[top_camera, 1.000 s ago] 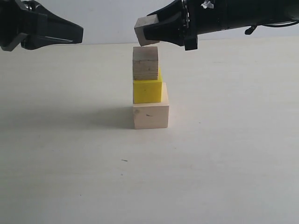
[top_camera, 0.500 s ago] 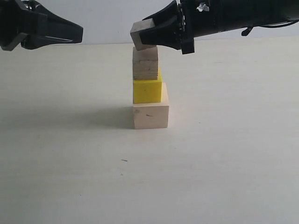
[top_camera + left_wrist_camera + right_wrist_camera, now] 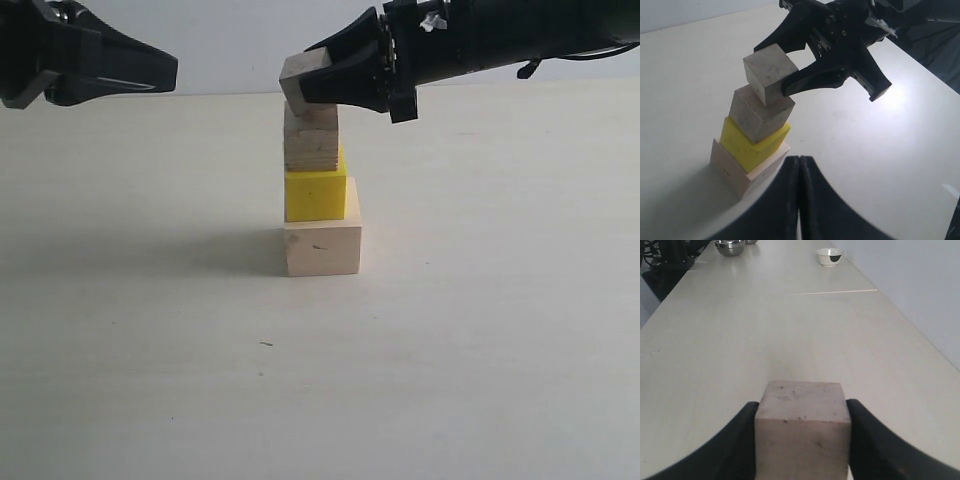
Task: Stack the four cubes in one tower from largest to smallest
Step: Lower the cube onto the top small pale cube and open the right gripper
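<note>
Looking across the exterior view, you have the right gripper (image 3: pixel 312 78) reaching in from the right with its jaws clamped on the smallest wood cube (image 3: pixel 297 80). That cube is tilted, one corner pointing down, over the left part of the small wood cube (image 3: pixel 312 140). The low corner is level with that cube's top face, but you cannot tell whether the two touch.

Below it, the small wood cube sits on the yellow cube (image 3: pixel 315 195). The yellow cube sits on the large wood cube (image 3: pixel 322 248), which rests on the table (image 3: pixel 480 330) near the middle of the scene. The left faces of these three cubes line up closely, so each lower cube juts out on the right.

The left wrist view shows you the same grip, with black fingers (image 3: pixel 810 82) pressing opposite faces of the tilted cube above the three stacked ones. In the right wrist view the held cube fills the gap between the fingers (image 3: pixel 735 440).

Your left gripper (image 3: pixel 172 68) is clenched on nothing. It hangs well to the left of the cubes, at about the height of the held one. In its own wrist view the two fingers meet with no gap between them.
</note>
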Robot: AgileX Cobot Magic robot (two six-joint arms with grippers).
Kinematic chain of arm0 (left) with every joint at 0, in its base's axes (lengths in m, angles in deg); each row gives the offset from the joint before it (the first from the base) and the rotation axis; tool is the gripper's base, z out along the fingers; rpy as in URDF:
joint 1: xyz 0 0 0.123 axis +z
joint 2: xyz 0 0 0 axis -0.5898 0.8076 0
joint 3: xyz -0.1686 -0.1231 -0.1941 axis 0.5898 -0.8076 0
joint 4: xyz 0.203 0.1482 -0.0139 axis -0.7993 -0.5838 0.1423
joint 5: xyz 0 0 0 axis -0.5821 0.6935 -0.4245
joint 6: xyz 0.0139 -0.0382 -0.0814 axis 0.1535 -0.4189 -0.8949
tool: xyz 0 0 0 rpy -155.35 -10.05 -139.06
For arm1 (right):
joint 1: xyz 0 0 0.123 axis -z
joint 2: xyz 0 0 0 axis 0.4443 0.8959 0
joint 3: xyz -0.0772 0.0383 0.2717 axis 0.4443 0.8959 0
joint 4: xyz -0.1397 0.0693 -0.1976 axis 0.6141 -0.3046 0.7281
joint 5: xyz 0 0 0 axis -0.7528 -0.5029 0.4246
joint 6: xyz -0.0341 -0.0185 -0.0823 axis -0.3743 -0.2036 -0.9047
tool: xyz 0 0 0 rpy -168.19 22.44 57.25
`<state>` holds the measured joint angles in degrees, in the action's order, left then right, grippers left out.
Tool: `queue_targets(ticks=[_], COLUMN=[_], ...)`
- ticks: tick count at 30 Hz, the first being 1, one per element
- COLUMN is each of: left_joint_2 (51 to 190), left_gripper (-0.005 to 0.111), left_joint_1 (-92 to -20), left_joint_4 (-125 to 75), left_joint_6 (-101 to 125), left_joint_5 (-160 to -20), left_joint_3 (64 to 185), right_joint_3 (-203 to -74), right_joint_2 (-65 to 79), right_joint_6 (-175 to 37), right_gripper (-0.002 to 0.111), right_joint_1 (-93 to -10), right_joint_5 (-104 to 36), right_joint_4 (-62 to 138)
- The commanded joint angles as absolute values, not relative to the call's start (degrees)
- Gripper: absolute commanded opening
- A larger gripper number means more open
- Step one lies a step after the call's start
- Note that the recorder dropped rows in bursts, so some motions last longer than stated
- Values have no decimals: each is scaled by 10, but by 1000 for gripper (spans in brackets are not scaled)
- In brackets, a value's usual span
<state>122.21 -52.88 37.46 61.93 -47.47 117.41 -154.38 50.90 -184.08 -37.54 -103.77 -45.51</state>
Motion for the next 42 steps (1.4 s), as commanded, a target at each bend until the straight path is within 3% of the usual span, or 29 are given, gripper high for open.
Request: queue_targets(ticks=[1,42], left_joint_2=[1218,1218], left_gripper=[0,0], left_joint_1=[-527,-527], left_joint_4=[377,377], left_joint_6=[621,619], left_joint_5=[-480,-480], left_joint_3=[1172,1172], right_joint_3=[-1546,-1546], right_joint_2=[507,517], right_joint_6=[-1836,-1834], right_gripper=[0,0], right_joint_1=[-381,-383], right_joint_5=[-1042,-1042], right_joint_4=[-453,-440])
